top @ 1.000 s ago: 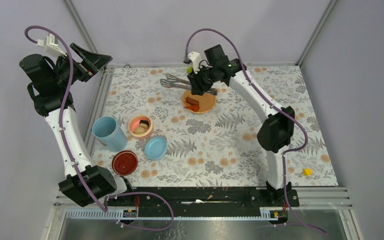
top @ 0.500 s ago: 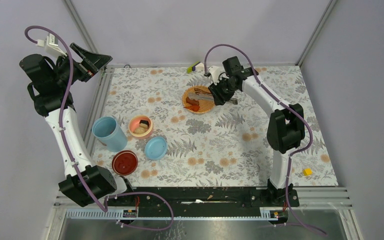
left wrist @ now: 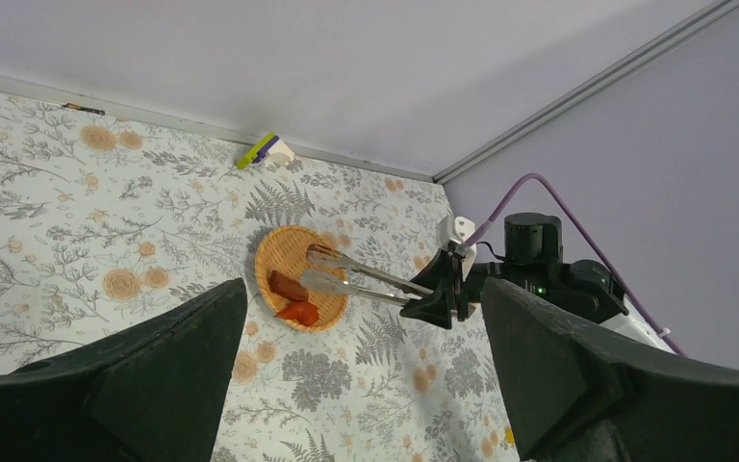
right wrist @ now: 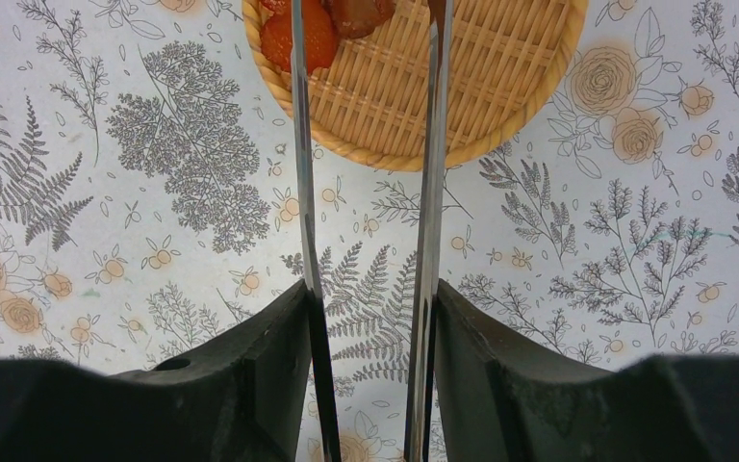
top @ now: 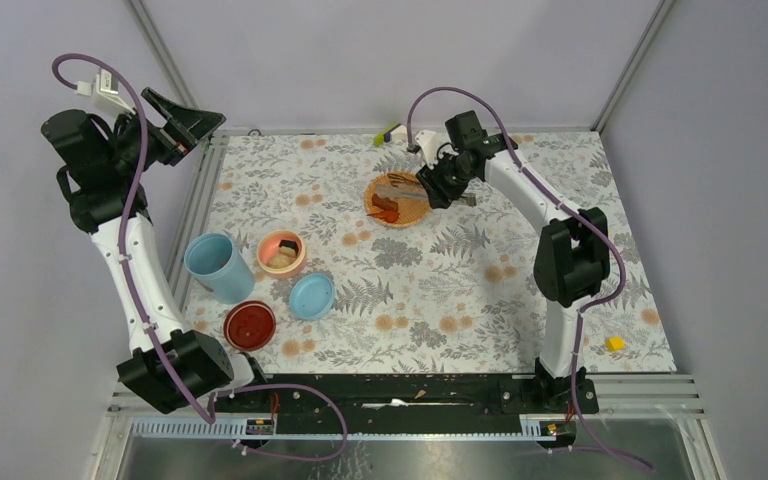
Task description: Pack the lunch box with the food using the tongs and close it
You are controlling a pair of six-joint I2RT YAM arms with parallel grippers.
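Pointing left, the tongs (right wrist: 300, 144) overhang the plate (right wrist: 500, 87).

No text, label, brand or number readable for you in any view. Plain as far as you can see: lunch box (top: 216, 265), tongs (right wrist: 430, 192), woven plate (right wrist: 385, 154). Green-purple item (left wrist: 262, 149) at far table edge: too small to read

The tongs (right wrist: 297, 144) are thin polished metal, silvery and reflective. The plate (right wrist: 500, 87) at the top of the right wrist view is ribbed woven cane, matt orange. The food (right wrist: 298, 34) on it shows a slight gloss. The tablecloth (top: 440, 290) looks matt, with a printed pattern. At the lower left of the top view, the tub (top: 222, 282), lid (top: 312, 296) and bowl (top: 261, 250) are smooth plastic. The fingers (right wrist: 241, 380) of the right gripper (right wrist: 370, 289) are matt black plastic.
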